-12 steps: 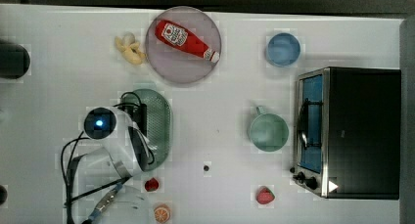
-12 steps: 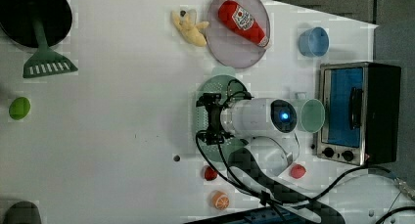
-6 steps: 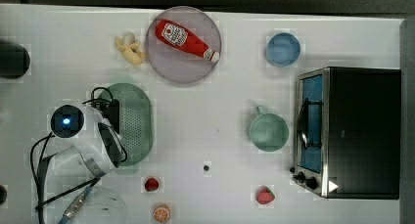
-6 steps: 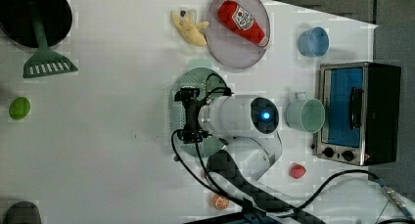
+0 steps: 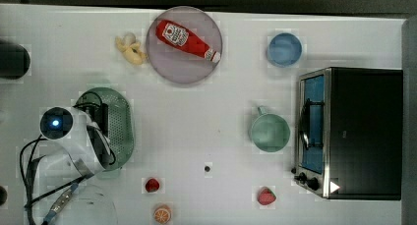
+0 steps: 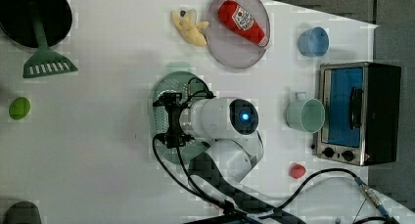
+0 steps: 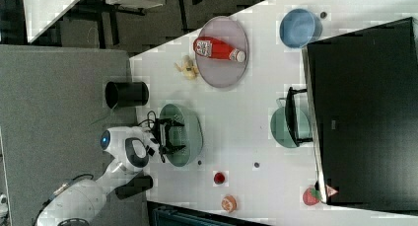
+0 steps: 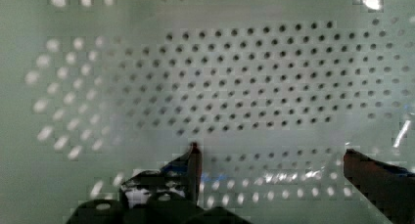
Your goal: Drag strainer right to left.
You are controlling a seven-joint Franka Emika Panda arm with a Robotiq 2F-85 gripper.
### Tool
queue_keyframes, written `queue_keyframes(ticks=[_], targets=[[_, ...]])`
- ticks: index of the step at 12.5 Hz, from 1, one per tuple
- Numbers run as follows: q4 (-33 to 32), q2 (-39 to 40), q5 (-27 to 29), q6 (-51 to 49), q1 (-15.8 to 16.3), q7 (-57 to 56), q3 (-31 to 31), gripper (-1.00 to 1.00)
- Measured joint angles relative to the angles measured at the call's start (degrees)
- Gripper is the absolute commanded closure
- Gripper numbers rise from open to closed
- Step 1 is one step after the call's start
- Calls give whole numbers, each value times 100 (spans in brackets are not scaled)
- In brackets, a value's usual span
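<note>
Arm over the strainer. The pale mint-green oval plastic strainer [image 5: 120, 124] with its grid of small holes lies on the white desk [image 5: 196, 122] towards the top view's left, directly beneath the fingers [image 8: 193, 158], which are spread wide apart inside its bowl; the perforated base [image 8: 254, 87] lies between and beyond the two dark fingertips, and nothing is pinched between them. In the left view the black gripper [image 6: 172, 120] hangs over the strainer's middle, with the strainer's rim [image 6: 161, 89] showing around it. Well apart from the fingers, towards the top view's right, stands a round mint-green mug [image 5: 269, 131] beside a steel toaster oven [image 5: 349, 131]. A round greyish-purple plate [image 5: 184, 45] carrying a red ketchup bottle [image 5: 186, 40] lies farther off, near the desk's edge.
</note>
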Motion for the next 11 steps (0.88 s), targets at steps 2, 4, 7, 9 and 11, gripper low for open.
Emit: queue_keyframes(ticks=[2, 4, 7, 9, 11], targets=[[213, 104, 182, -28, 162, 78, -72, -100], [386, 221, 344, 17, 238, 101, -29, -100], [476, 227, 433, -101, 311, 285, -36, -100], [655, 271, 380, -90, 333, 285, -81, -100], [716, 269, -85, -190, 336, 285, -90, -100]])
